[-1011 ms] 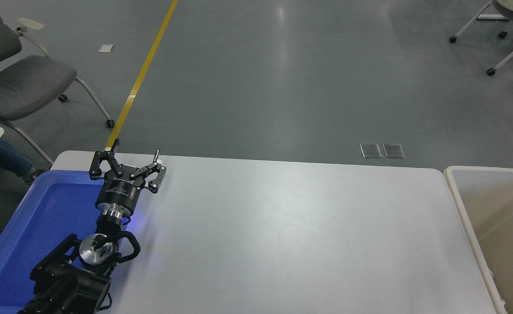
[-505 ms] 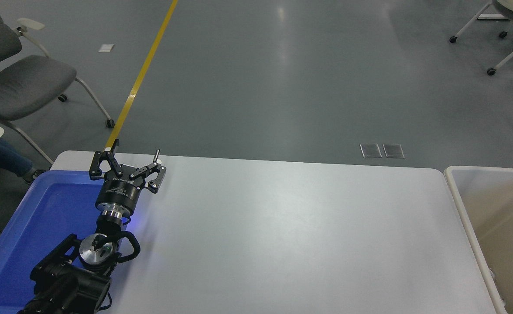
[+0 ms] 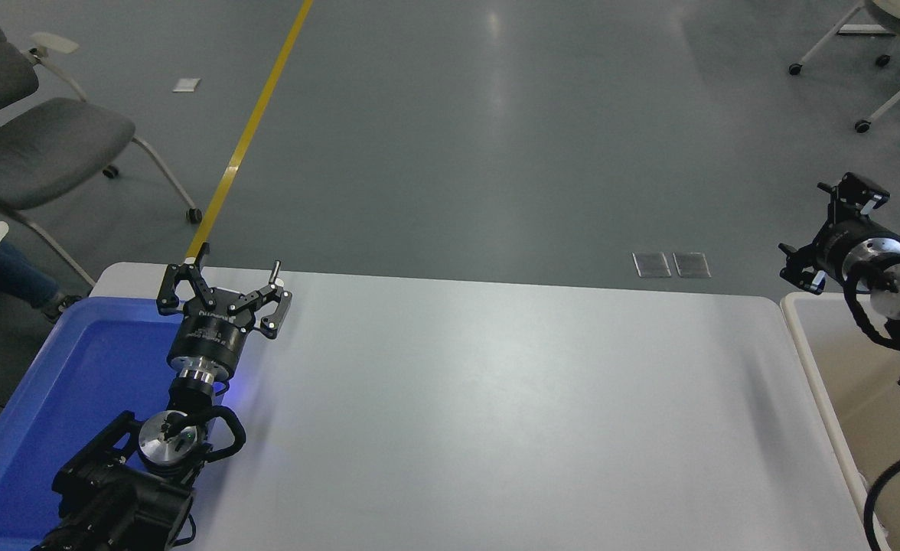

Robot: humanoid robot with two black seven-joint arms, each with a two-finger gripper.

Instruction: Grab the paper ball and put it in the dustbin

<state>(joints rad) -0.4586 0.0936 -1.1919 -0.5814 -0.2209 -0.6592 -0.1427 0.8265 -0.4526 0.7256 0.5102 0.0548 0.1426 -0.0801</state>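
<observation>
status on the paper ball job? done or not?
Can't confirm. No paper ball shows on the table or in the visible part of the dustbin. The right pincer hangs above the dustbin's far left corner, no ball seen in it. The left pincer sits open by the blue tray.

A white table [image 3: 496, 398] with rounded far corners stands on a grey floor [image 3: 458, 138]. A shallow blue tray [image 3: 60, 398] lies on it at about eight o'clock, reaching the table's left edge.
</observation>
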